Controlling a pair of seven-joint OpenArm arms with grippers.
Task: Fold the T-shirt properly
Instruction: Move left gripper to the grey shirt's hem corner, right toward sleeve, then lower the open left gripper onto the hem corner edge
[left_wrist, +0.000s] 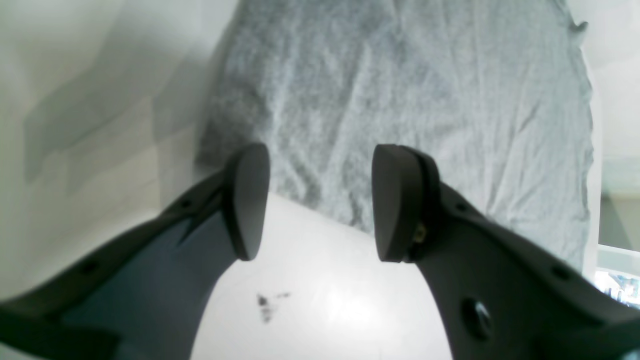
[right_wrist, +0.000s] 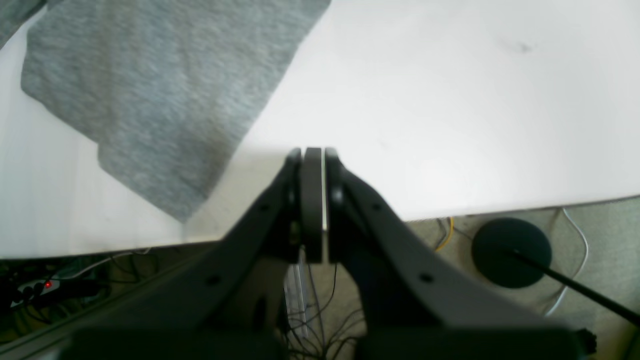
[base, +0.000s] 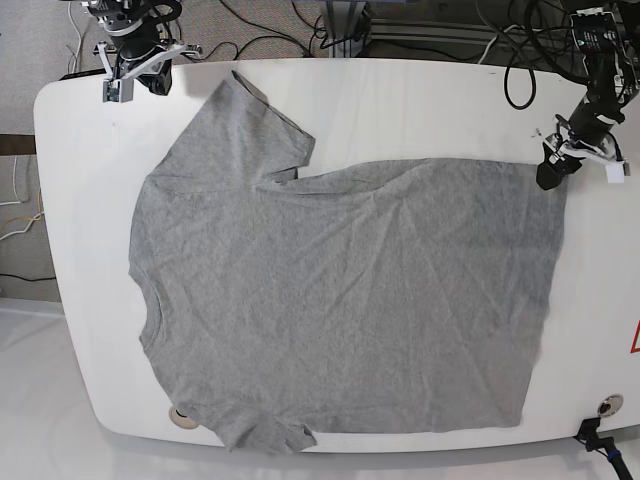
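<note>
T-shirt (base: 340, 300), heather grey, wrinkled, spread flat across most of the white surface (base: 420, 110), one sleeve near the right claw (right_wrist: 313, 200). Right claw clenched on nothing, over the surface edge. Left claw (left_wrist: 320, 200) released, hovering at the shirt's hem corner.

A white table (base: 420, 105) with rounded corners carries everything. The T-shirt (base: 340, 300) lies spread flat and wrinkled across most of it. Beside the shirt's hem, a small dark smudge (left_wrist: 265, 305) marks the tabletop.
</note>
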